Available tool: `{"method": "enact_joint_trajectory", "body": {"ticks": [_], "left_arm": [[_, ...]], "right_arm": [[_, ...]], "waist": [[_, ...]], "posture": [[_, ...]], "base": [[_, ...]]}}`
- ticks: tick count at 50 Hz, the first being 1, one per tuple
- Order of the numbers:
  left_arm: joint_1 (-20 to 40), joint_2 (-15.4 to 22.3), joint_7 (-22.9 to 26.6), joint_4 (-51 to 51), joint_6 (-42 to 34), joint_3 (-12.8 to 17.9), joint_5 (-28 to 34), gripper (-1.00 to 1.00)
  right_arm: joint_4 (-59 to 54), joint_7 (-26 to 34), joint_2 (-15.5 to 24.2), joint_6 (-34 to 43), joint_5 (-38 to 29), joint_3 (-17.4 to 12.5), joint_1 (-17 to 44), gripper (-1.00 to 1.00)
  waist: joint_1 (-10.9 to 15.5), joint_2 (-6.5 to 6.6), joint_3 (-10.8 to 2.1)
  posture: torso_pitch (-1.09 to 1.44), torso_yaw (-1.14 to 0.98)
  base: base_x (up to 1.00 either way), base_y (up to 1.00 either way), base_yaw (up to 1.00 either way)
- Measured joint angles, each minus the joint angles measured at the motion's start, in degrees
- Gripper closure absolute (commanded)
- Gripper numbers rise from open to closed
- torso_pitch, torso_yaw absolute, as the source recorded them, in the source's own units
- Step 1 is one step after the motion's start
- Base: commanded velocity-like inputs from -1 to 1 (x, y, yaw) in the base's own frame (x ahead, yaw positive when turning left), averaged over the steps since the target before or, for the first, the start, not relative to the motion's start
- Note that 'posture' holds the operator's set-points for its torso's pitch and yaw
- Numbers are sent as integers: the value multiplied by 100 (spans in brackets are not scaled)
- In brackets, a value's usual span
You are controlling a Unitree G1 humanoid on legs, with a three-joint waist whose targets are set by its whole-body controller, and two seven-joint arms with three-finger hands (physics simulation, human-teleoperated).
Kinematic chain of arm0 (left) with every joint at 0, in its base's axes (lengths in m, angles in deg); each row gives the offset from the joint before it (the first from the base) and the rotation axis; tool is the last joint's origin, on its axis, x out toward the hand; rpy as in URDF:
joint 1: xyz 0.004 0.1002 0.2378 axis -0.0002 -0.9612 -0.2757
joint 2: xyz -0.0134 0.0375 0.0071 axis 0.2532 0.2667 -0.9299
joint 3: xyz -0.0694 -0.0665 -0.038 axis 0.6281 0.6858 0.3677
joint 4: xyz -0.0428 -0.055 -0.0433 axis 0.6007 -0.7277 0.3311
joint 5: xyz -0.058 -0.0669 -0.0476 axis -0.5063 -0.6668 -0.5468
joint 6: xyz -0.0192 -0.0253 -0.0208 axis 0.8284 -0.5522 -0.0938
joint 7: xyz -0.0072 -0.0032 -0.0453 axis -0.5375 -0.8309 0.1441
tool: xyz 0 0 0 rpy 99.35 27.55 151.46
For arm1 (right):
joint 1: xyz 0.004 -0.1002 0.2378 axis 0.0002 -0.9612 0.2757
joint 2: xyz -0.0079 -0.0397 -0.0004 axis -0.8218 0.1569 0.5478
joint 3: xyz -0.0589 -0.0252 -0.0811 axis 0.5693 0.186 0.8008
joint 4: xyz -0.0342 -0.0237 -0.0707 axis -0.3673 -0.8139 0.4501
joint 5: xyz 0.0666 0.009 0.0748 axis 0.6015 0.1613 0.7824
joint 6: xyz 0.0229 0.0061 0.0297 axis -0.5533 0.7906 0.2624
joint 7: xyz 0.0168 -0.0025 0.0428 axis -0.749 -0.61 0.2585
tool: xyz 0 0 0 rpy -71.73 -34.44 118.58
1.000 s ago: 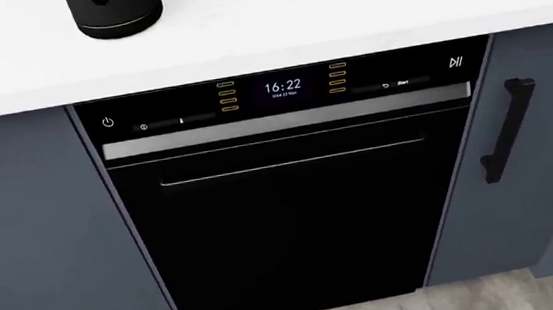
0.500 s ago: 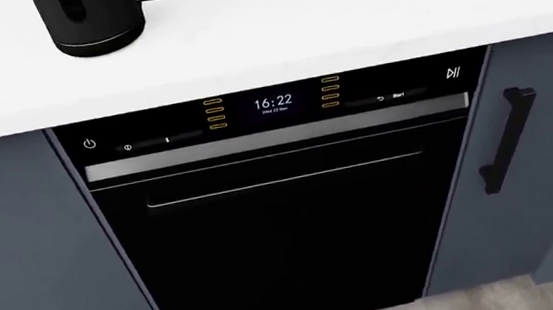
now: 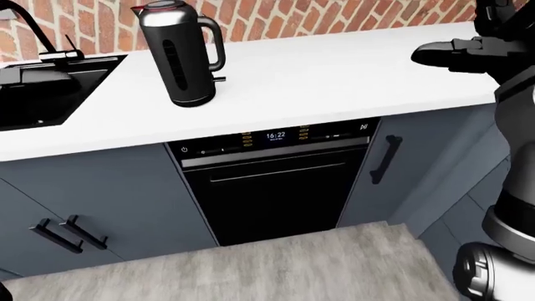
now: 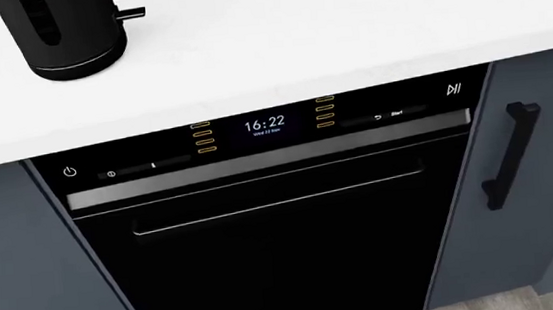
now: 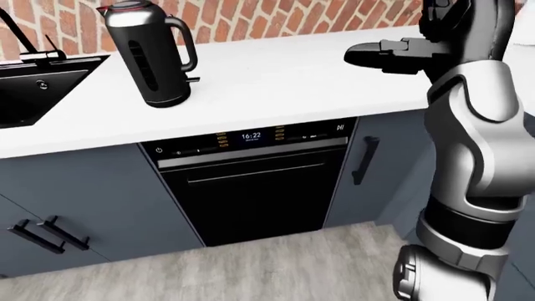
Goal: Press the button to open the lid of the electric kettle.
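The electric kettle (image 3: 180, 53) is black and silver with a red-ringed lid (image 3: 163, 7) that is down. It stands upright on the white counter (image 3: 334, 69), left of centre in the eye views. Its handle faces right. Only its lower body (image 4: 63, 34) shows in the head view, at the top left. My right hand (image 5: 368, 55) hovers over the counter's right part, well to the right of the kettle. Its black fingers stretch toward the left with nothing between them. My left hand shows at the left edge of the left eye view, over the sink.
A black sink (image 3: 42, 88) with a faucet is set in the counter left of the kettle. Below the counter is a black appliance (image 3: 271, 182) showing 16:22, flanked by grey cabinets with black handles (image 3: 383, 160). A brick wall (image 3: 276, 19) backs the counter.
The head camera has moved: kettle, counter edge and appliance panel slid down and left in the head view. My right hand has passed out of that view's top right corner.
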Motion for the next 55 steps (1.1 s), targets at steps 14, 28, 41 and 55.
{"method": "enact_joint_trajectory", "body": {"ticks": [14,28,41,55], "left_arm": [[-19,14,-23,2,-39,-155,-119,-100],[-39,86,-99,-99,-46,-3,-114,-100],[-6,111,-77,-32,-61,-133,-245,-100],[-34,148,-147,-124,-46,-7,-180,-100]], "right_arm": [[-63,-48,44,32,1,-102,-50,-100],[-79,5,-23,87,61,105,8,-100],[-101,-90,68,119,36,-88,10,-100],[-43,-21,-4,182,126,104,9,-100]], "waist": [[-75,-606,-28],[5,-44,11],[-73,-565,-46],[12,-100,-20]], "posture": [[0,0],[0,0],[0,0],[0,0]], "base": [[13,5,0],[13,10,0],[12,13,0],[13,13,0]]}}
